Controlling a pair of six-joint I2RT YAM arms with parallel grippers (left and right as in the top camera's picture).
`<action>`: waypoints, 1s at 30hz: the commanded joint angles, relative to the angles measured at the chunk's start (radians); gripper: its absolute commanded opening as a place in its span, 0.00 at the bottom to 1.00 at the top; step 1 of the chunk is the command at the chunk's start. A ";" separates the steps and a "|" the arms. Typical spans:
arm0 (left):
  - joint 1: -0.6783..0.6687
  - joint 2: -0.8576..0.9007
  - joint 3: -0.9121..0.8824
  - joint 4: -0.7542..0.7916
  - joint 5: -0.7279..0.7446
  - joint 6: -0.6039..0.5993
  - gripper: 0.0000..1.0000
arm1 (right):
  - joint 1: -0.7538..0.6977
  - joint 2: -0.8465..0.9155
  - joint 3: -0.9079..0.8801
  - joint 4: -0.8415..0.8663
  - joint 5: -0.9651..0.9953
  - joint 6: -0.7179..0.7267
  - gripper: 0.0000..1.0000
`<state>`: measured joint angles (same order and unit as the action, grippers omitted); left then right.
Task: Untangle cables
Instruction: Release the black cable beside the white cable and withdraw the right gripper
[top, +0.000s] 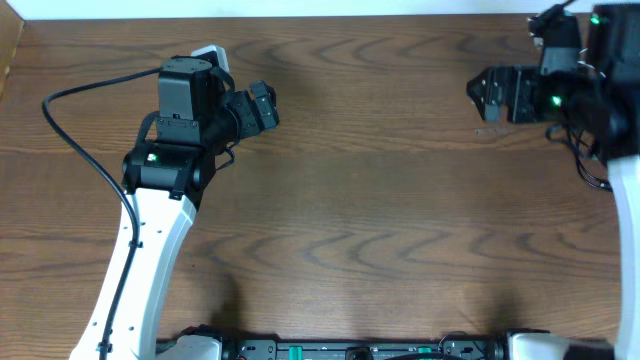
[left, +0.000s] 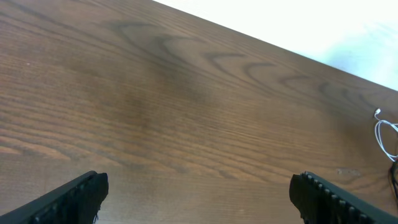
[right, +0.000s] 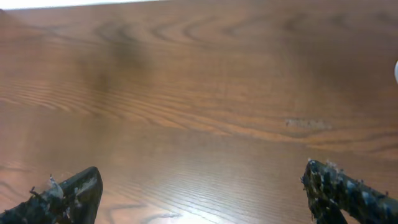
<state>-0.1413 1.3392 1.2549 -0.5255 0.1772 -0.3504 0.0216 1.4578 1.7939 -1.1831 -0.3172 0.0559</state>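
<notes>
Wood-grain table (top: 380, 200) with faint sheen, matt black jaws, smooth white cable (left: 380, 134), glossy white arm shell (top: 140, 270)

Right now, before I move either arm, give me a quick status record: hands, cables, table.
left hand: open, empty, over bare wood
right hand: open, empty, over bare wood
white cable: thin loops on the table at the right edge of the left wrist view, mostly cut off by the frame
overhead view: thin black cable visible along the left arm
table: brown wood grain
task state: nothing grasped yet
</notes>
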 joint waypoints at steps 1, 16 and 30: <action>-0.002 0.009 0.006 -0.002 -0.013 0.021 0.98 | 0.030 -0.085 0.024 -0.056 0.023 -0.005 0.99; -0.002 0.009 0.006 -0.002 -0.013 0.021 0.98 | 0.033 -0.180 0.023 -0.222 -0.001 -0.088 0.99; -0.002 0.009 0.006 -0.002 -0.013 0.021 0.98 | 0.064 -0.417 -0.404 0.331 0.093 -0.096 0.99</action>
<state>-0.1413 1.3396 1.2549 -0.5262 0.1768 -0.3393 0.0940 1.1458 1.5471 -0.9607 -0.2543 -0.0231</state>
